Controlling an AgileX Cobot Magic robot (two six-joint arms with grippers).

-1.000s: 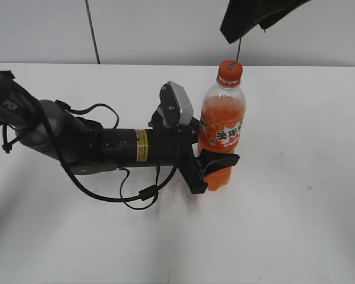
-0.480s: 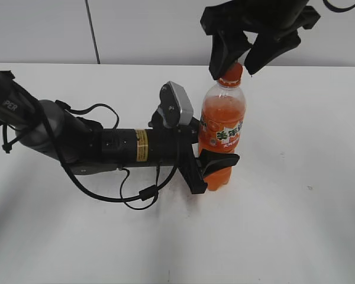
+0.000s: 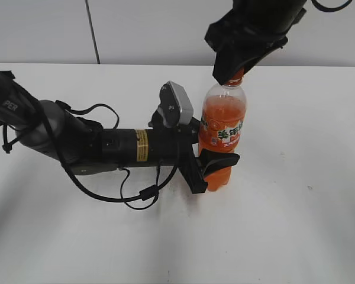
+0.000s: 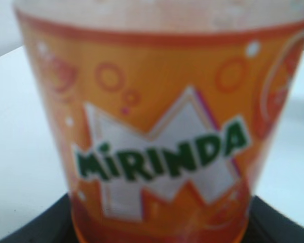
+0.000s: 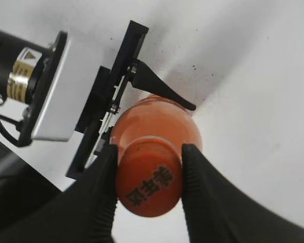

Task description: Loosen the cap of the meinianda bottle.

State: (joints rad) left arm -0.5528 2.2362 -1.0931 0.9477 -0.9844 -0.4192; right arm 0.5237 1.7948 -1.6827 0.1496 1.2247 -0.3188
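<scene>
The meinianda bottle (image 3: 222,127) stands upright on the white table, full of orange drink, with an orange label. My left gripper (image 3: 216,168) is shut on its lower body from the left; the left wrist view is filled by the label (image 4: 157,152). My right gripper (image 3: 234,74) comes down from above and is shut on the orange cap (image 5: 149,183), one black ribbed finger (image 5: 99,187) pressed on each side. In the exterior view the cap is almost wholly hidden by the right gripper.
The left arm (image 3: 77,142) lies low across the table's left half with a looped black cable (image 3: 139,195) beside it. The white table (image 3: 296,207) extends to the right and front. A grey wall stands behind.
My right gripper has come down over the bottle top and closed its fingers on the cap. The left gripper and the bottle have not moved.
</scene>
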